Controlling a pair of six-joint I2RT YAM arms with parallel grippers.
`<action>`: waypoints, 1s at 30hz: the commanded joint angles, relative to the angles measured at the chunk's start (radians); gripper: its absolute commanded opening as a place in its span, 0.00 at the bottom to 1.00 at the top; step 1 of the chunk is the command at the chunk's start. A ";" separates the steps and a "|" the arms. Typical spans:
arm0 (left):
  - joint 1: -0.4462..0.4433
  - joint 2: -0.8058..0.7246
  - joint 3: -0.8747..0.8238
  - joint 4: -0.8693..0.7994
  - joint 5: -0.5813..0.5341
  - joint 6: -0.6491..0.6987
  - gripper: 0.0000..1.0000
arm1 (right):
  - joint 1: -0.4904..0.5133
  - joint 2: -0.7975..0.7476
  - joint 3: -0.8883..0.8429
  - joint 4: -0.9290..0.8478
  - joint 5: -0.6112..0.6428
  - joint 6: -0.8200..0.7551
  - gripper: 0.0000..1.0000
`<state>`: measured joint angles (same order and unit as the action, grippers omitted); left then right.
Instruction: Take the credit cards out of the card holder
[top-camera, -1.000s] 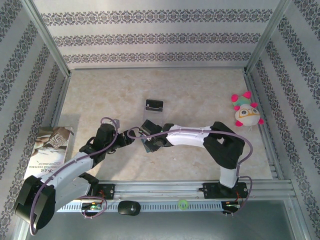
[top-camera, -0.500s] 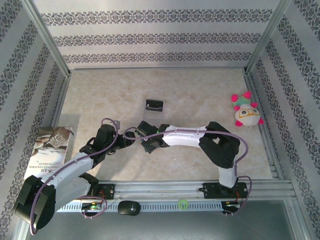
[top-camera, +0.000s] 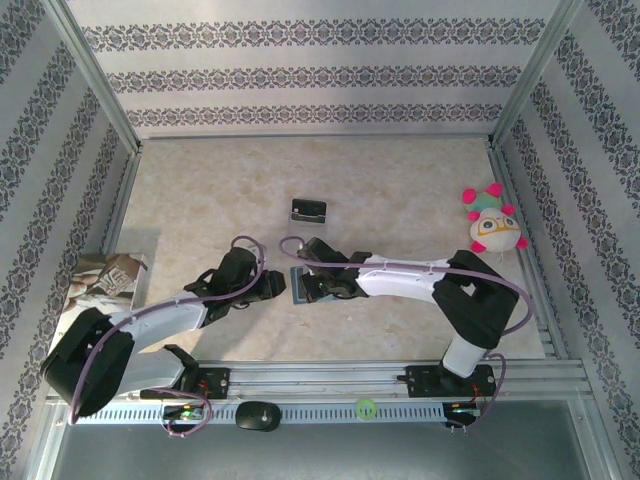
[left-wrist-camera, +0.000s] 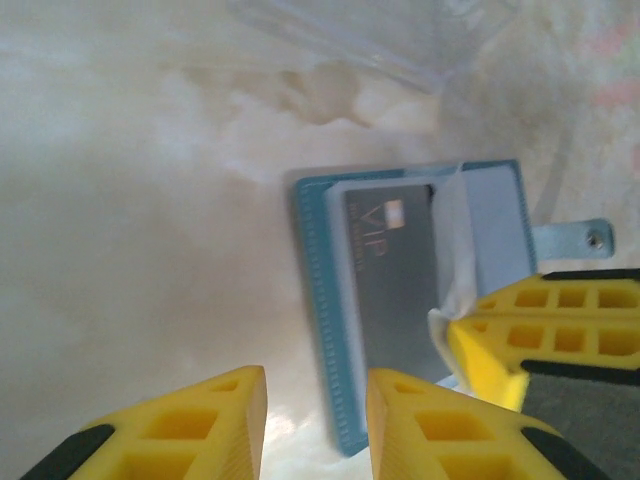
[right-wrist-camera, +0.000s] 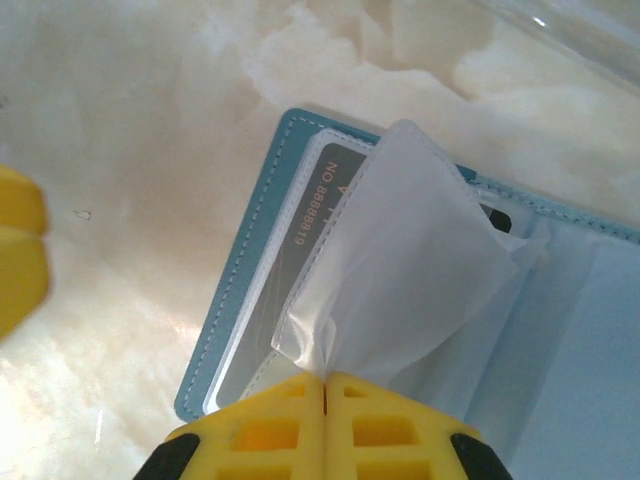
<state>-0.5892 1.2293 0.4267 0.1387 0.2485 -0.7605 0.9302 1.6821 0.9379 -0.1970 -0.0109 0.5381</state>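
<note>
The small teal-blue rectangular card holder (top-camera: 297, 283) lies open and flat on the pale marbled table (top-camera: 400, 180), near the front edge and between the two grippers. Seen from the left wrist, the holder (left-wrist-camera: 314, 290) has a stitched teal border and a grey-blue inside, and its snap tab (left-wrist-camera: 581, 238) sticks out on the far side. A grey card (left-wrist-camera: 390, 285) printed "VIP" sits in its pocket. From the right wrist the same card (right-wrist-camera: 318, 205) shows a line of orange digits beside the teal edge (right-wrist-camera: 240, 270). The right gripper (right-wrist-camera: 325, 385) has its yellow fingers pressed together on a translucent plastic sleeve (right-wrist-camera: 400, 250) of the holder, lifting it up off the card. The left gripper (left-wrist-camera: 315, 385) hangs just above the table at the holder's near corner with its fingers spread and nothing between them. Farther back stands a clear plastic stand with a black piece (top-camera: 309, 209).
</note>
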 joint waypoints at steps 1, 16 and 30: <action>-0.054 0.062 0.061 0.106 -0.032 0.002 0.32 | -0.034 -0.061 -0.065 0.105 -0.070 0.122 0.00; -0.169 0.326 0.127 0.244 -0.069 -0.069 0.07 | -0.100 -0.105 -0.195 0.264 -0.178 0.224 0.00; -0.208 0.330 0.152 0.158 -0.100 -0.060 0.04 | -0.114 -0.098 -0.209 0.283 -0.195 0.233 0.00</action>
<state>-0.7815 1.5455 0.5503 0.3130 0.1486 -0.8177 0.8265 1.6032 0.7429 0.0578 -0.1894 0.7578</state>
